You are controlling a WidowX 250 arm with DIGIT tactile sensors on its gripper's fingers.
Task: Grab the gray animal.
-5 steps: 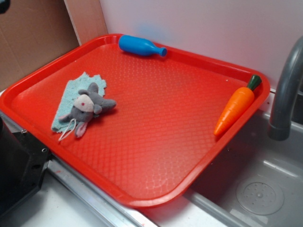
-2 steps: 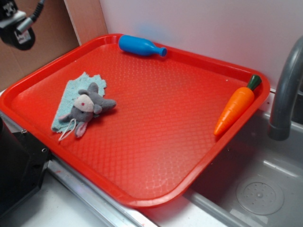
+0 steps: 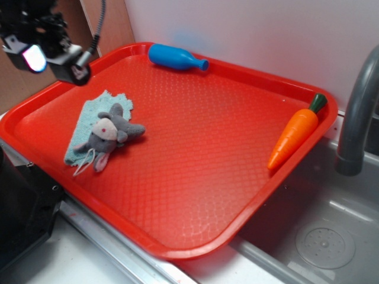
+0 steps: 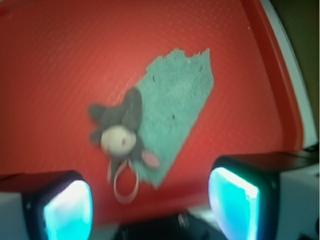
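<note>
The gray animal [image 3: 109, 135] lies on its back on the red tray [image 3: 195, 195], toward the tray's 9 o'clock side in the exterior view, its pale face and red nose turned up. It rests partly on a light blue-green rag [image 3: 95, 121], with its body overlapping the rag's lower right edge and a thin white string loop [image 3: 83, 164] trailing off at about 7 o'clock onto bare tray. In the wrist view the gray animal [image 4: 120, 131] sits left of centre, the rag [image 4: 175, 107] spreading away from it toward 1 o'clock, the picture being somewhat blurred.

The gripper [image 3: 52, 56] hangs in the air at about 11 o'clock from the toy, well apart from it and touching nothing. Its two fingers [image 4: 235, 202] stand spread wide with nothing between them.

A blue bottle [image 3: 176, 58] lies on its side at the tray's far rim. An orange carrot [image 3: 296, 135] lies at the right edge. Right of the tray stand a gray faucet [image 3: 358, 112] and sink [image 3: 323, 236].
</note>
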